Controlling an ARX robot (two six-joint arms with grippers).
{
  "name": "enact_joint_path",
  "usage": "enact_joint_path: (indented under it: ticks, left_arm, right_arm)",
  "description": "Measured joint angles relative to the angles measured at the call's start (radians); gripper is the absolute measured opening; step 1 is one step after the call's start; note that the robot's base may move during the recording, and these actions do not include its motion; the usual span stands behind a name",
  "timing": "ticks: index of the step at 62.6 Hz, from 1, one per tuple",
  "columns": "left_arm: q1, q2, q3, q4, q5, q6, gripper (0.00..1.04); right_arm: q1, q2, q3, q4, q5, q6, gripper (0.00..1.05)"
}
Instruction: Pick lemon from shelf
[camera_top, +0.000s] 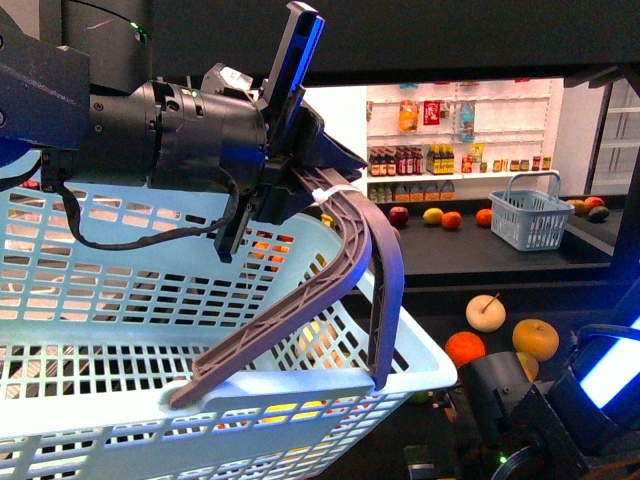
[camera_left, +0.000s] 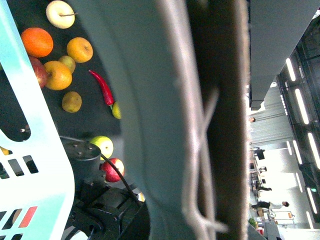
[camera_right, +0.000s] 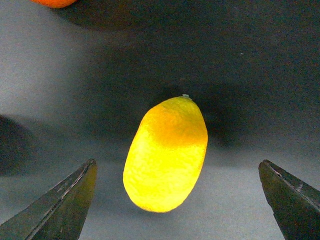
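White wall shelves (camera_top: 500, 105) with what look like bottles (camera_top: 395, 160) behind a dark counter (camera_top: 470, 250)

The lemon (camera_right: 166, 155) is bright yellow, warming to orange-yellow near its stem end, with finely pitted skin. The shelf (camera_right: 260, 60) beneath it is matt black, greying where light falls. The fingers (camera_right: 60, 205) of the right gripper (camera_right: 176, 164) are black with an olive sheen. The basket (camera_top: 100, 300) is pale blue, patterned with rows of short slots; its handle (camera_top: 300, 310) is greyish mauve. The left arm (camera_top: 180, 135) is black, with a vivid blue stripe (camera_top: 308, 60) at its tip. The orange (camera_top: 465, 347) is deep orange, the chilli (camera_left: 102, 87) glossy red
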Motion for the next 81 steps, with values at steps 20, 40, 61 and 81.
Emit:
enact_joint_path:
  ticks: [20,40,61,81]
  left_arm:
    - [0.000,0.000,0.000,0.000,0.000,0.000,0.07]
    - [0.000,0.000,0.000,0.000,0.000,0.000,0.07]
    - [0.000,0.000,0.000,0.000,0.000,0.000,0.07]
    - [0.000,0.000,0.000,0.000,0.000,0.000,0.07]
  right_arm:
    - [0.021,0.105,0.163,-0.080,0.034,0.000,0.97]
    - [0.027,0.188,0.268,-0.135,0.060,-0.016,0.97]
    - [0.027,0.210,0.327,-0.158,0.072,-0.021,0.69]
    - [0.015,0.190,0.291,-0.175,0.053,-0.021,0.41]
